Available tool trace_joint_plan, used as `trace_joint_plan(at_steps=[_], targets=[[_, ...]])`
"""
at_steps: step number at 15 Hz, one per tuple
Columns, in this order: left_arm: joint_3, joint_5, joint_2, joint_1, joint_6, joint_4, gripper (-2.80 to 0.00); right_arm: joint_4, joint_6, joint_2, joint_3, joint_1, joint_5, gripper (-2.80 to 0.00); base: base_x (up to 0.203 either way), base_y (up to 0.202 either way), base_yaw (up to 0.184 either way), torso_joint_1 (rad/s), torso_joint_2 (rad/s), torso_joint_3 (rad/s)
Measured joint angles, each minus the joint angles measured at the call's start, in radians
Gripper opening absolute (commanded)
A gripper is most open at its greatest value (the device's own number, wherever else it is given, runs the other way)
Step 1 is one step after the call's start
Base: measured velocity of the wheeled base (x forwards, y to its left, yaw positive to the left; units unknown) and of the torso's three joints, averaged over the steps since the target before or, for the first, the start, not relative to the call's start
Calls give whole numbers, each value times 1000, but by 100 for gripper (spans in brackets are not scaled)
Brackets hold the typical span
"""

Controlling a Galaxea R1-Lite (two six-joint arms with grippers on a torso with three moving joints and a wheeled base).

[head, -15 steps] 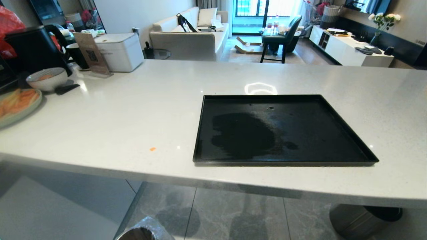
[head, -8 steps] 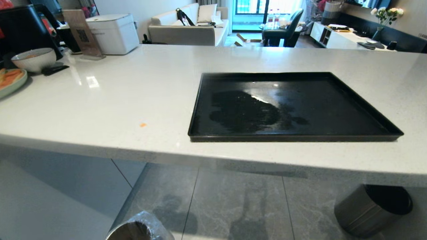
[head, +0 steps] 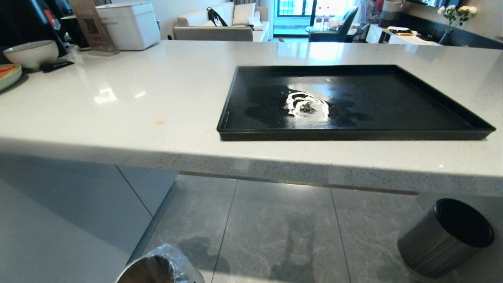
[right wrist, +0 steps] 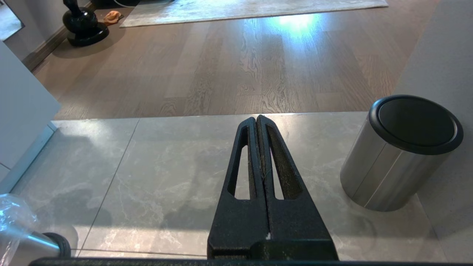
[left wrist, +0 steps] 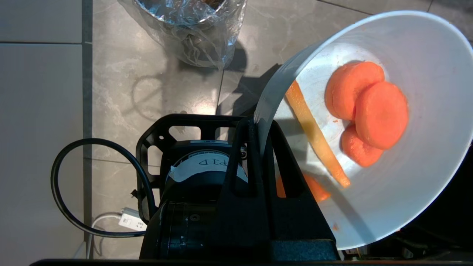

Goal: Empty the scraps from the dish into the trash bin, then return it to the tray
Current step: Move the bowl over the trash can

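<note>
In the left wrist view my left gripper (left wrist: 260,123) is shut on the rim of the white dish (left wrist: 425,192), held above the grey floor. The scraps lie inside it: orange round slices (left wrist: 369,103) and a thin pale yellow stick (left wrist: 314,129). The trash bin (left wrist: 192,22), shiny steel with a crinkled clear liner, stands on the floor beyond the dish; the same trash bin (head: 157,269) shows at the bottom edge of the head view. The black tray (head: 393,106) lies bare on the white counter. My right gripper (right wrist: 257,119) hangs shut and holds nothing, high over the floor tiles.
A brushed steel bin with a black top (head: 448,236) stands on the floor under the counter's right side. At the counter's far left are a greyish bowl (head: 31,53), a green plate (head: 8,74) and a white appliance (head: 125,23). An orange crumb (head: 159,122) lies on the counter.
The whole head view has shifted: the camera has sunk, so the counter and tray sit higher in the picture and more floor, with both bins, shows below.
</note>
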Motion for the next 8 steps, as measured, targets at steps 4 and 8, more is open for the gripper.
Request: trace_joint_plan(at_steps=[4, 8], targets=[[4, 1, -4, 0, 0, 0, -280, 0, 0, 0, 0, 0, 0, -280, 0, 0, 0, 0, 0, 0], [9, 1, -11, 0, -1, 10, -280, 0, 0, 0, 0, 0, 0, -280, 0, 0, 0, 29, 81, 91]])
